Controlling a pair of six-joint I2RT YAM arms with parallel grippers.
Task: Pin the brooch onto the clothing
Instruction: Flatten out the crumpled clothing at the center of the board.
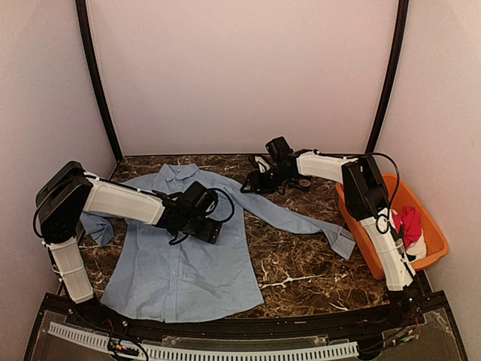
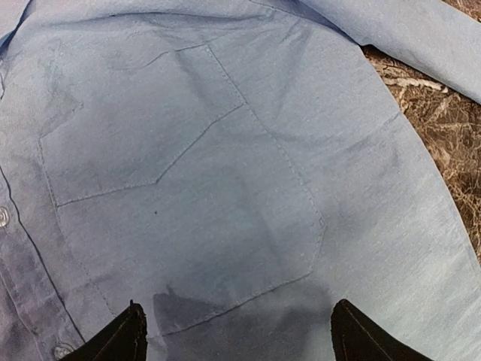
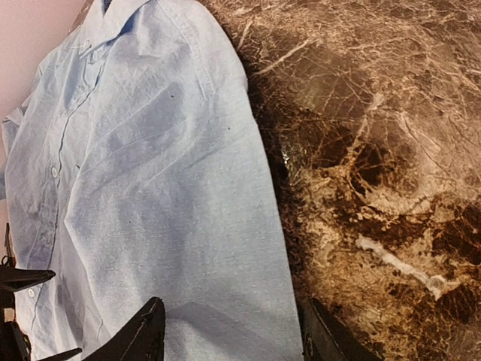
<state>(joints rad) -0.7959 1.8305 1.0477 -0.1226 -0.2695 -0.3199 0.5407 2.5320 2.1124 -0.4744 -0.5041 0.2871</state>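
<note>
The marble table (image 1: 301, 259) carries the light blue shirt (image 1: 180, 263), which I place everything else by. It lies flat and front-up. Its long axis runs from the hem, nearest my bases, to the collar (image 1: 178, 172), which points at the far wall. One sleeve (image 1: 293, 216) stretches off the shirt's shoulder toward the orange bin (image 1: 430, 226), which stands well apart from the shirt's body.

My left gripper (image 2: 237, 323) hovers over the shirt's chest, jaws wide apart with nothing between them, and the pocket (image 2: 188, 218) lies just ahead of its tips. My right gripper (image 3: 233, 316) sits off the shirt's far shoulder, above the start of that sleeve. Its jaws are also apart, and I see nothing clamped in them.

I cannot make out the brooch in any view. A small dark spot lies on the table beyond the sleeve, but it is too small to name.

I judge this an early step: the cloth is spread and one gripper is posed at the pinning spot, but nothing is pinned. Next I must close my right gripper on the shirt at the start of the sleeve. Later I must find the brooch and bring it to the pocket area while my left jaws pinch or press the thin cloth flat, so it does not bunch.
</note>
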